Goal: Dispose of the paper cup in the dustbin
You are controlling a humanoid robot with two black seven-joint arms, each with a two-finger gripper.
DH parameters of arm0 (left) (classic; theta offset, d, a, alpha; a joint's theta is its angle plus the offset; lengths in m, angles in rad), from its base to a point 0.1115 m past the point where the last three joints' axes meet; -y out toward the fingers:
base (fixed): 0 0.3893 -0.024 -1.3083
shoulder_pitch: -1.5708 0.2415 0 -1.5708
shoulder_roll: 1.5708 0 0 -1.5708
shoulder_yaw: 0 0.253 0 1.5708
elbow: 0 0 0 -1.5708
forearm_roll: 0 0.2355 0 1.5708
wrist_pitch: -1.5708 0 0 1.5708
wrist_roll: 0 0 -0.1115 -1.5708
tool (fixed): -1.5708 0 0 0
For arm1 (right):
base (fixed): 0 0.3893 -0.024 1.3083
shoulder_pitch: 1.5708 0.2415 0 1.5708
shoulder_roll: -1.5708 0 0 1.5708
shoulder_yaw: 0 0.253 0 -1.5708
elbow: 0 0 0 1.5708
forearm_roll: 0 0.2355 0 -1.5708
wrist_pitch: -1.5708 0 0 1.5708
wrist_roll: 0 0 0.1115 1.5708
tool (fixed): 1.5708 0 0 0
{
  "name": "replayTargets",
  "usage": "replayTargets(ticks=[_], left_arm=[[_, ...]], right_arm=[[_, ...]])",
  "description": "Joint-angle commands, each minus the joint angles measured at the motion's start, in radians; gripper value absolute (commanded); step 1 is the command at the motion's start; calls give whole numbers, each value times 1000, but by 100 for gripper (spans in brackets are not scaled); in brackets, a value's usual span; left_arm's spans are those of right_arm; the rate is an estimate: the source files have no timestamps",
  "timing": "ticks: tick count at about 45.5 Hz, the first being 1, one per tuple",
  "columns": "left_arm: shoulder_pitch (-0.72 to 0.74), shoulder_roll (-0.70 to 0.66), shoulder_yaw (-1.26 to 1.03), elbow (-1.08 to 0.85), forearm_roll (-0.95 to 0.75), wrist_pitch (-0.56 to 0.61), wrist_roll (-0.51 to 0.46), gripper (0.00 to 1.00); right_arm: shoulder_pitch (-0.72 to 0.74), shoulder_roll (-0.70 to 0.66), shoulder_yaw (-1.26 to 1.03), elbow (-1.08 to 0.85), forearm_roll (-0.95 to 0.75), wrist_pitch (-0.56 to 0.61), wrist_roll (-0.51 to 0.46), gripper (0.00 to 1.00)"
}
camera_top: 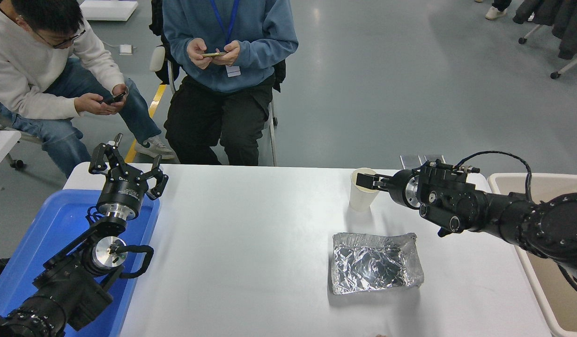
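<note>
— While the right claw (367, 181) is reaching in from the right, where is the paper cup (361, 194) standing?
— Upright on the bench (251, 243), just behind the foil tray (375, 263); the claw is sitting at its rim; whether it is gripping, I cannot tell.
— Dustbin (541, 276)?
— At the bench's right edge; the left claw (128, 169) is resting spread wide over the blue tray (59, 224).
</note>
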Motion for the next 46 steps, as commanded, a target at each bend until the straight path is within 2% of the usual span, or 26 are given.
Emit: replayTargets(ticks=[1,34,39,43,46], left_arm=[[0,0,0,0,0,0,0,100],[0,0,0,0,0,0,-1,100],[0,0,-2,0,0,0,0,100],[0,0,0,0,0,0,0,100],[0,0,0,0,0,0,0,100]], right_arm=[[-41,32,-9,-72,-1,0,1,100],[-61,42,-8,-111,-1,-2,12,96],[-61,51,-9,-111,-1,-2,40,84],[-61,60,-12,-112,-15,0,70,57],[-62,61,-16,-112,-52,0,72,45]])
